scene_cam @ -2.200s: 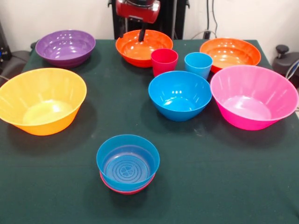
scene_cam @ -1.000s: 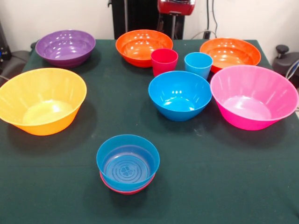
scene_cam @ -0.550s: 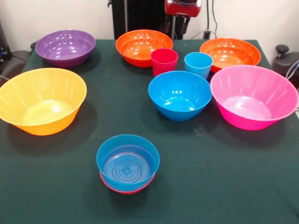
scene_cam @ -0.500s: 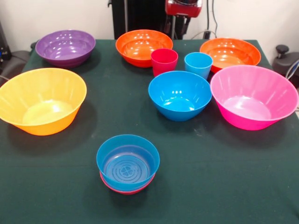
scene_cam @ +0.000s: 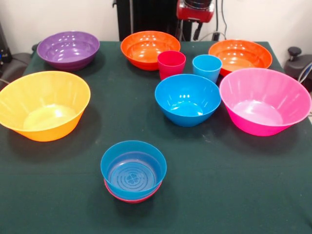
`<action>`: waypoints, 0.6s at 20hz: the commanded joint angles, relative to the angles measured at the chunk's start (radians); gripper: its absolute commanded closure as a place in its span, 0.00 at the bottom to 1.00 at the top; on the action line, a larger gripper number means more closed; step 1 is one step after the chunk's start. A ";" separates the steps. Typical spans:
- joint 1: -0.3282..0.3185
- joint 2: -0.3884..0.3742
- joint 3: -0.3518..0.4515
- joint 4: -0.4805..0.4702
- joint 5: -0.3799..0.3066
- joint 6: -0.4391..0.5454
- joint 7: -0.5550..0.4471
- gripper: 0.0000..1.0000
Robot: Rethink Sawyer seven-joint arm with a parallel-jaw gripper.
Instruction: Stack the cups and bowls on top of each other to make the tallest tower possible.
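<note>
At upper centre of the frame, gripper [scene_cam: 190, 34] hangs with fingers apart behind the light blue cup [scene_cam: 206, 67], judged light, rigid and slippery, best gripped across its thin rim wall.

We see a dark green tablecloth [scene_cam: 234, 185] covering the whole table, a pale wall [scene_cam: 58, 17] behind it, 2 thin cables [scene_cam: 224, 19] hanging down that wall at the right, a black knobbed object [scene_cam: 294, 51] past the table's right edge
</note>
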 commanded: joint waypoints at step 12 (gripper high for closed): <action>-0.013 0.097 0.150 -0.061 -0.020 -0.097 0.198 0.00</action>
